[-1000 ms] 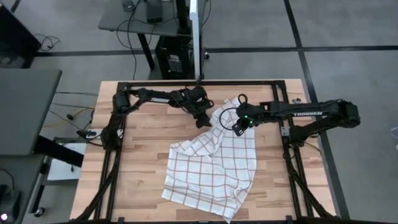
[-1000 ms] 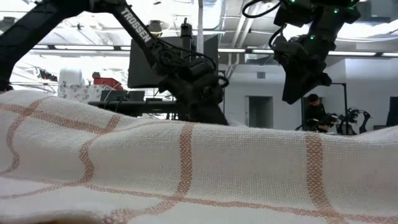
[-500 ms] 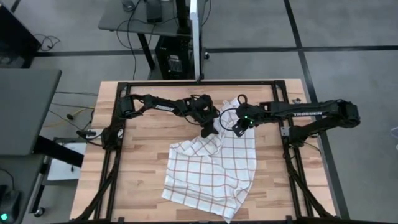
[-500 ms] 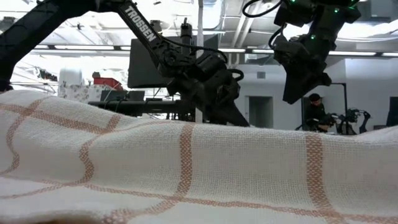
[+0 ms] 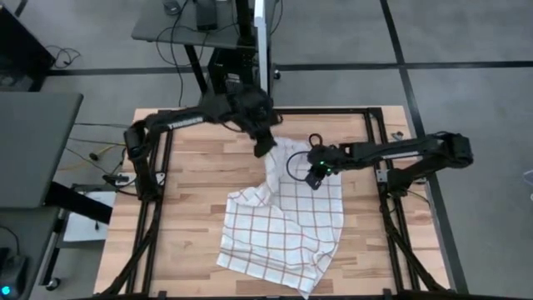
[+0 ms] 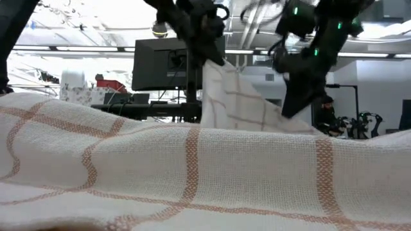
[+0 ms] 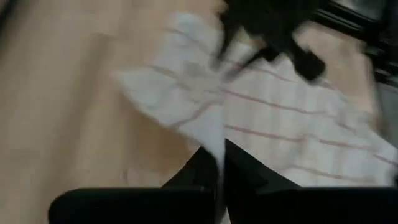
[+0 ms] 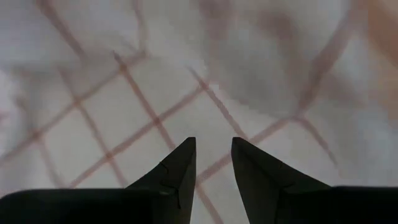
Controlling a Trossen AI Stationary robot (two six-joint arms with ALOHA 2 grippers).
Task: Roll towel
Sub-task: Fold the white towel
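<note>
Spreading across the middle and lower right of the table (image 5: 187, 208) in the high view, the towel (image 5: 283, 229) lies mostly flat, its checked cloth reaching from the lower centre up toward the upper centre of the frame. Its upper corner is pulled off the wood into a narrow peak, which the low view shows as a raised flap in the upper middle of the picture. That peak exists because the left tool (image 5: 265, 147), near the upper centre of the high view, has its fingers closed on the cloth edge; its wrist view shows fabric pinched between the two dark tips. Lifting a corner this way likely pulls the folded-over cloth out, to spread the towel flat.

The right tool (image 5: 314, 177) hovers just right of that peak, over the towel's upper part. Its fingers stand slightly apart with nothing between them, probably ready to pin or take the cloth.
</note>
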